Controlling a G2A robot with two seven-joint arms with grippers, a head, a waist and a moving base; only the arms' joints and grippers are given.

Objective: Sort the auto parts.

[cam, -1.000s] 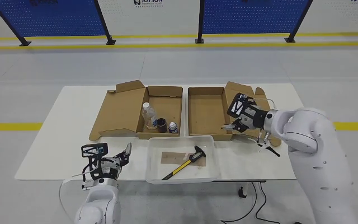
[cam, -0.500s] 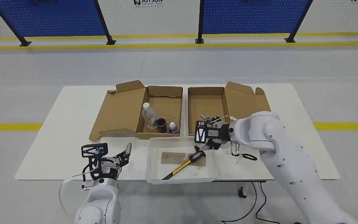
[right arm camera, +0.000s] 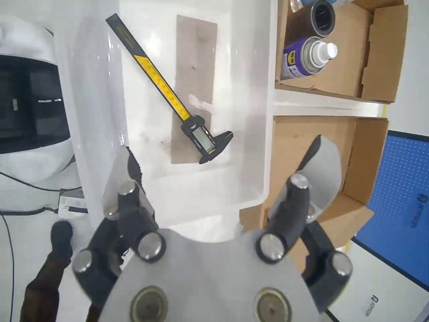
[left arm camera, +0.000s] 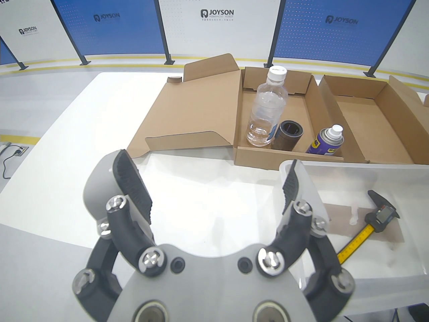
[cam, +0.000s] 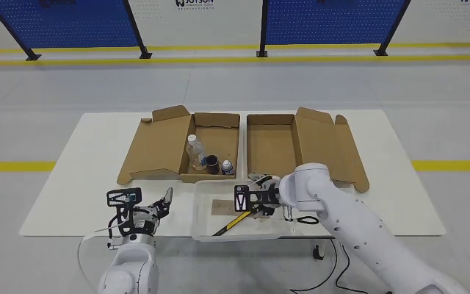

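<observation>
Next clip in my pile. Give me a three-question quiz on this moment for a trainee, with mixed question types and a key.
1. True or false: the caliper lies inside the clear bin.
2. How many items stand in the cardboard box with the bottle, counting the bottle? A two, B three, C four.
3. Fill in: the right gripper, above the bin, is ____ (open or shut).
Key: 1 true; 2 B; 3 open.
</observation>
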